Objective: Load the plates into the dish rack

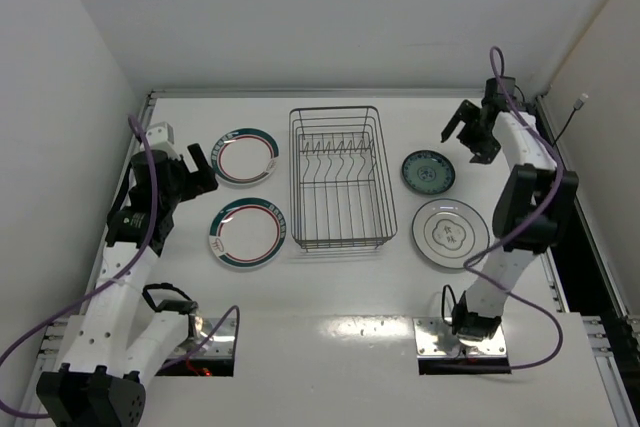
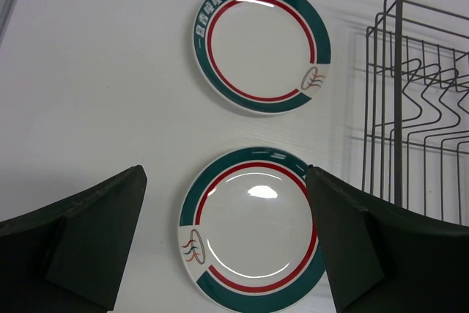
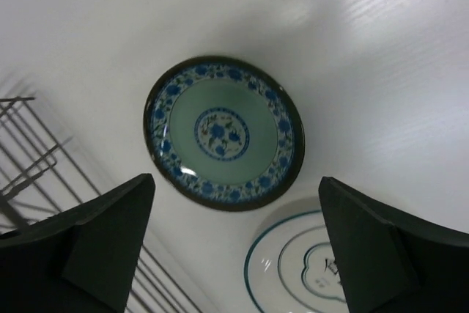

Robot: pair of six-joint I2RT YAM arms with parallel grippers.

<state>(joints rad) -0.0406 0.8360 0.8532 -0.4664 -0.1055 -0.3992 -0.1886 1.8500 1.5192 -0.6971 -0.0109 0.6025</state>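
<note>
Overhead, the dish rack [image 1: 336, 179] stands unloaded at mid-table [image 1: 340, 292], with all four plates lying flat: the far green-rimmed plate [image 1: 245, 156] and near green-rimmed plate [image 1: 246, 232] to its left, the teal plate [image 1: 428, 172] and scalloped plate [image 1: 450, 233] to its right. The left gripper [image 2: 225, 181] hangs spread wide above the near green-rimmed plate, holding nothing. The right gripper [image 3: 236, 179] is equally wide and empty above the teal plate.

Likely hazards: a flat plate offers only a thin, low rim, so the fingers may skid off it or push the plate along the table. A weak edge grasp could let the plate swing or drop. A tilted plate may strike the rack's wire wall or miss the gap between prongs.

Writing: white characters on each green band and a small wavy emblem at the rim, none legible. The scalloped plate's centre mark is likewise unreadable
</note>
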